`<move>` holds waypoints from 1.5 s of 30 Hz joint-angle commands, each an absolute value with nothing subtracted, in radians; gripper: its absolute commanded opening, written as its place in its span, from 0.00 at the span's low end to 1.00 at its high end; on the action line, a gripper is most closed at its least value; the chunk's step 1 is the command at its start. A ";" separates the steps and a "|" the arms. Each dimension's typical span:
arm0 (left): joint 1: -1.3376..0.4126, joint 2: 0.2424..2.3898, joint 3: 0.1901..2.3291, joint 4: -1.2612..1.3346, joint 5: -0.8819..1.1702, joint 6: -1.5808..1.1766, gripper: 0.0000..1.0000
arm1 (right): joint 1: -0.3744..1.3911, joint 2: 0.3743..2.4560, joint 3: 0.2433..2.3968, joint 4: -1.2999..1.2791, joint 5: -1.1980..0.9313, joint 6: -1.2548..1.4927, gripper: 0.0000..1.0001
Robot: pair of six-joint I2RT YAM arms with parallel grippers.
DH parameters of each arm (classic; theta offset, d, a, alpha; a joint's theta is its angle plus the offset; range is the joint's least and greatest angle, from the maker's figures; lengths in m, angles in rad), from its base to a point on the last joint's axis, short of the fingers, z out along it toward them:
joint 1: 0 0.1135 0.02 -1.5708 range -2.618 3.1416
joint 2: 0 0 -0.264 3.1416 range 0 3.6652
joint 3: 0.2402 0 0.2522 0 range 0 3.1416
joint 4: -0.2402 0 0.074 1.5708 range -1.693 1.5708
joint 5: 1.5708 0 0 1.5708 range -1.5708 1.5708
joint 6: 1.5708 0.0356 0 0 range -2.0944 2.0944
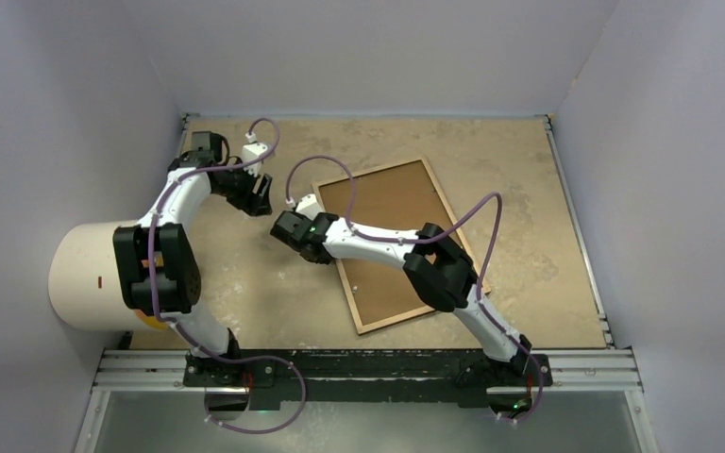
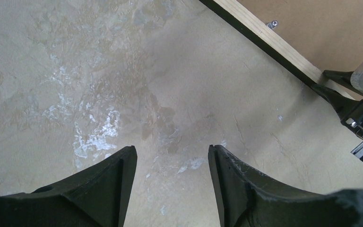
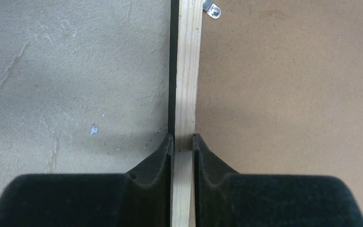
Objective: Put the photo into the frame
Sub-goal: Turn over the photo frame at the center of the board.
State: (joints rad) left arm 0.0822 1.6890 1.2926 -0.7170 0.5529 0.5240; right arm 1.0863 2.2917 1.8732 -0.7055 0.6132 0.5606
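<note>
Pale lilac walls (image 1: 359, 47) enclose a mottled beige table (image 1: 245, 274). The frame (image 1: 392, 323) lies there wood-side up, its front hidden. It holds a brown backing board (image 1: 387, 203) and is partly covered by the right arm. The right gripper (image 3: 183, 142) pinches the frame's left rail. The left gripper (image 2: 172, 156) hangs spread, empty, above the tabletop.

Spotting the frame (image 1: 368, 173) centre right in the top view: flat, back up, skewed with its upper end swung left. Thin pale wood on the back, black down the outer edge. Brown board (image 3: 288, 94) filling it, small metal clip (image 3: 212, 8) at the rail.
</note>
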 commanded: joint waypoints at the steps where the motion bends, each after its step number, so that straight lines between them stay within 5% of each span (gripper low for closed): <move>1: 0.087 1.645 1.272 -0.700 0.562 0.533 0.61 | 1.090 2.334 1.946 -0.730 0.639 0.575 0.10; 5: 0.087 1.635 1.266 -0.701 0.568 0.543 0.61 | 1.090 2.345 1.943 -0.770 0.620 0.620 0.30; 12: 0.087 1.637 1.272 -0.703 0.578 0.540 0.62 | 1.090 2.345 1.910 -0.750 0.616 0.624 0.31; 15: 0.087 1.635 1.271 -0.703 0.578 0.541 0.62 | 1.090 2.351 1.908 -0.746 0.612 0.624 0.26; 20: 0.087 1.637 1.263 -0.701 0.577 0.541 0.62 | 1.090 2.345 1.942 -0.759 0.622 0.620 0.01; 33: 0.087 1.620 1.235 -0.700 0.684 0.490 0.62 | 1.047 2.098 2.185 -0.718 0.399 0.690 0.00; 45: 0.101 1.513 1.487 -0.800 0.733 0.366 0.59 | 0.840 1.892 2.064 -0.411 -0.100 0.950 0.00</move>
State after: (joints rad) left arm 0.0914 1.5692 1.3685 -0.7578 0.6605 0.4252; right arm 0.8928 1.9484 2.0689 -0.5934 0.0921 0.8333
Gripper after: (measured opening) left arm 0.591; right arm 0.205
